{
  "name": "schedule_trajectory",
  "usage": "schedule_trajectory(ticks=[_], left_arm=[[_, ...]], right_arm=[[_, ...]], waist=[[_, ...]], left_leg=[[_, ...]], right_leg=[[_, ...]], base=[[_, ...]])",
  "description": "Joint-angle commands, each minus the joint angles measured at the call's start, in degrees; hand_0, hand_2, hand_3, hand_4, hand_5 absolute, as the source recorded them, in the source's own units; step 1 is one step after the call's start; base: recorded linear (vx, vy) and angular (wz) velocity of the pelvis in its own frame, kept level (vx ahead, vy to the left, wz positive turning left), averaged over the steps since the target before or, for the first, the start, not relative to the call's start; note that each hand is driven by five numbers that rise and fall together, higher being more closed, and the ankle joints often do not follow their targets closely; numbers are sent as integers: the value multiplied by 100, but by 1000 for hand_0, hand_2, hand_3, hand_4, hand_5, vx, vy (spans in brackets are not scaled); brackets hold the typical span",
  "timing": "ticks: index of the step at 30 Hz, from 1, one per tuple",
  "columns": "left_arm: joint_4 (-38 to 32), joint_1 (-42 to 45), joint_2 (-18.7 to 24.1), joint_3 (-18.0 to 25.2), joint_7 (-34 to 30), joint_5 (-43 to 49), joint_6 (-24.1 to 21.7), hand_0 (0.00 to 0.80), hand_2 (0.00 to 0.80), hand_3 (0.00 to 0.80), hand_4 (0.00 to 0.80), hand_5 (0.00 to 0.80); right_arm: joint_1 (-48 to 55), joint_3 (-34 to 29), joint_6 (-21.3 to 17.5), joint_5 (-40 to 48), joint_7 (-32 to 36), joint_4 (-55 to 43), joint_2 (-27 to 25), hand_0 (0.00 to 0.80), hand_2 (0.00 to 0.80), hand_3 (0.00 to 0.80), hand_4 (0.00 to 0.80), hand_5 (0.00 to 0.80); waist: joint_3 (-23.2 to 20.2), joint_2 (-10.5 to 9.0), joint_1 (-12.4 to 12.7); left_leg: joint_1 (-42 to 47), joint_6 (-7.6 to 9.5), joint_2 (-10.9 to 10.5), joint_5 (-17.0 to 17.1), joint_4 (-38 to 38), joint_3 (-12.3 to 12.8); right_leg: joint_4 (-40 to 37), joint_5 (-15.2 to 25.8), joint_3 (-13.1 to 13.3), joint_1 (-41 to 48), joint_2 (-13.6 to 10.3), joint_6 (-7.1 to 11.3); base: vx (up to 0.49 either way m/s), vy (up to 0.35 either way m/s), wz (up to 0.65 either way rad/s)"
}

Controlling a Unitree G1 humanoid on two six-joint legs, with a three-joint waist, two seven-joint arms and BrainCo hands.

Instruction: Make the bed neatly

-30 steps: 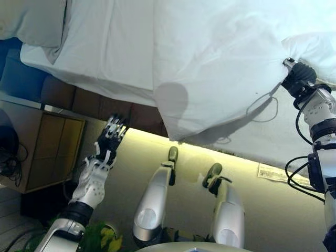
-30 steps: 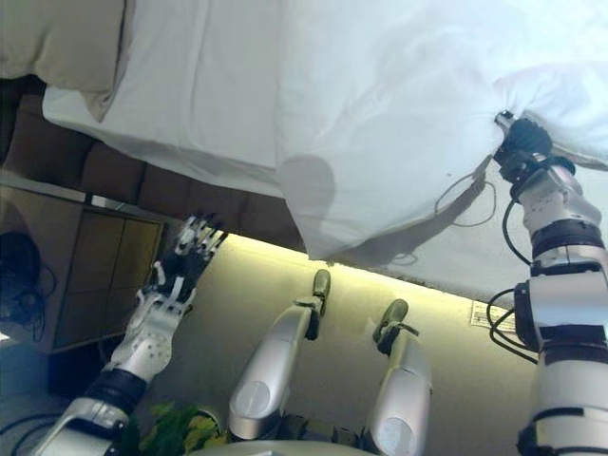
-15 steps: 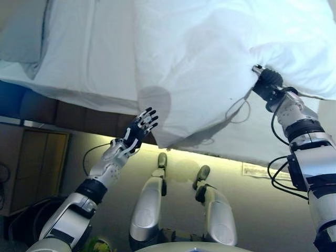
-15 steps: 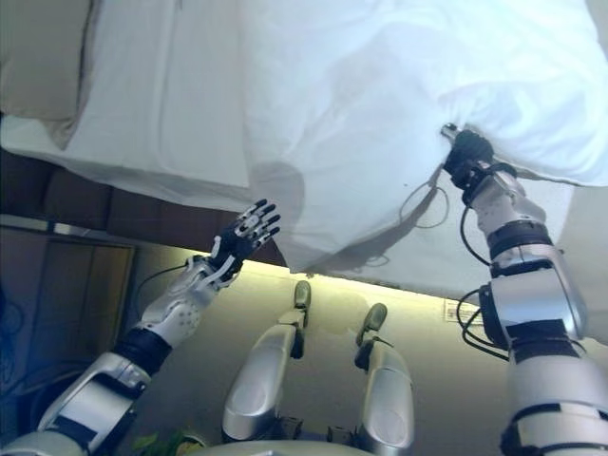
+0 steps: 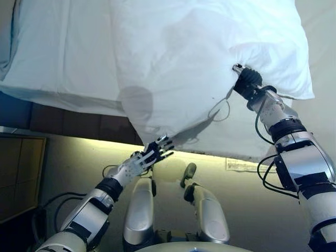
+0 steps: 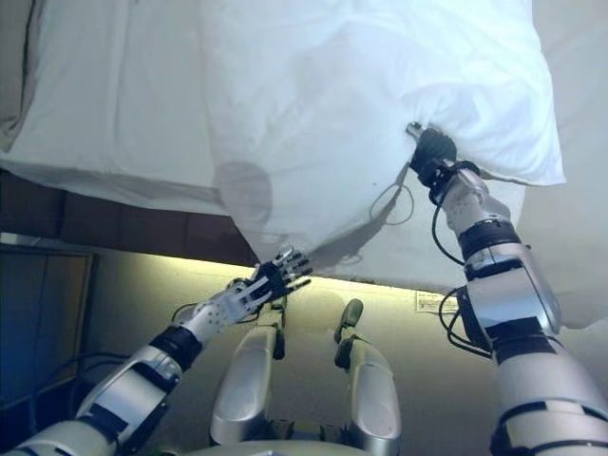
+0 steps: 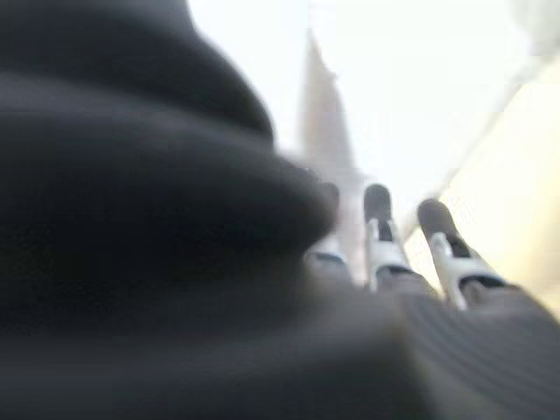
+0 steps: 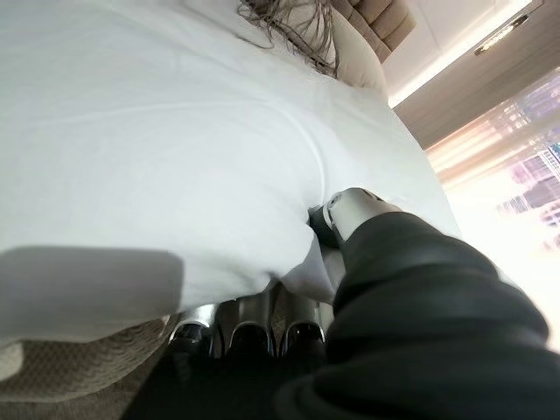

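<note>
A white duvet (image 5: 199,58) lies bunched on the bed over the white sheet (image 5: 58,58), with one corner hanging past the bed's near edge. My right hand (image 5: 245,81) is shut on a fold of the duvet at its right side; the right wrist view shows the fingers (image 8: 245,332) curled into the white cloth (image 8: 175,175). My left hand (image 5: 153,154) is open with fingers spread, right at the hanging lower corner of the duvet, holding nothing. Its straight fingers (image 7: 385,236) point at the white cloth in the left wrist view.
The dark bed base (image 5: 79,125) runs under the mattress, with a lit strip below it. A wooden cabinet (image 5: 18,173) stands at the left. A white label (image 5: 242,165) shows below the bed's edge at the right.
My left hand has swung from beside the cabinet to the duvet's hanging corner. My right hand keeps its hold on the duvet. The camera view has shifted.
</note>
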Motion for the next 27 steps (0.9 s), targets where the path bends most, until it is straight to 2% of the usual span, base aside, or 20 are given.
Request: schedule_trajectory(ticks=[1, 5, 6, 7, 11, 12, 13, 16, 22, 27], left_arm=[[239, 0, -274, -39, 168, -385, 523, 0, 0, 0, 0, 0], [578, 77, -366, 59, -9, -473, 848, 0, 0, 0, 0, 0], [606, 90, -381, 74, -80, -506, 913, 0, 0, 0, 0, 0], [624, 91, -408, 93, -147, -553, 956, 0, 0, 0, 0, 0], [533, 11, -549, 126, -341, -1169, 866, 0, 0, 0, 0, 0], [455, -49, -598, 139, -361, -1417, 738, 0, 0, 0, 0, 0], [373, -112, -644, 164, -376, -1625, 581, 0, 0, 0, 0, 0], [174, -282, -760, 305, -309, -2199, 131, 0, 0, 0, 0, 0], [-136, -692, -1072, 788, -95, -2852, -670, 0, 0, 0, 0, 0], [-315, -953, -1294, 956, -243, -3170, -1354, 0, 0, 0, 0, 0]], right_arm=[[-612, 89, -358, 320, 49, -661, -178, 800, 800, 800, 800, 800], [-630, 107, -322, 425, 17, -760, -96, 800, 800, 800, 800, 800], [-614, 107, -330, 466, 10, -802, -77, 800, 800, 800, 800, 800], [-603, 98, -336, 491, -6, -843, -57, 800, 800, 800, 800, 800], [-494, 74, -395, 513, -36, -1019, 74, 800, 800, 800, 800, 800], [-452, 68, -406, 553, -71, -1081, 117, 800, 800, 800, 800, 800], [-392, 40, -418, 608, -79, -1157, 163, 800, 800, 800, 800, 800], [-140, -66, -420, 625, -112, -1395, 312, 800, 800, 800, 800, 800], [520, -145, -509, 594, -269, -2111, 659, 800, 800, 800, 800, 800], [894, -75, -405, 618, -400, -2555, 789, 800, 800, 800, 800, 800]], waist=[[-106, -58, -55], [-90, -88, -96], [-107, -92, -105], [-99, -107, -112], [-85, -230, -148], [-87, -277, -158], [-67, -338, -167], [-69, -513, -189], [-128, -925, -278], [-214, -1130, -396]], left_leg=[[-14, -176, 242, -168, 143, -122], [23, -196, 267, -165, 130, -92], [90, -241, 285, -311, 139, -121], [88, -243, 295, -317, 150, -114], [87, -257, 357, -341, 154, -91], [91, -263, 375, -351, 156, -90], [26, -222, 378, -217, 153, -50], [46, -230, 425, -251, 153, -45], [142, -252, 546, -321, 126, -30], [275, -279, 610, -358, 64, 10]], right_leg=[[107, 196, 129, 10, -467, 655], [60, 190, 163, 47, -443, 644], [89, 60, 218, 97, -420, 696], [97, 57, 225, 90, -412, 690], [95, 65, 267, 77, -345, 681], [93, 68, 273, 81, -321, 679], [54, 200, 235, 39, -316, 624], [10, 225, 234, 86, -254, 632], [-145, 276, 239, 264, -120, 658], [-242, 270, 267, 414, -53, 661]], base=[[0, 0, 0], [33, -12, -4], [95, -33, -3], [92, -42, -4], [11, -73, -6], [-62, -101, -10], [-60, -115, -9], [-3, -138, -6], [40, -171, -4], [35, -96, 0]])
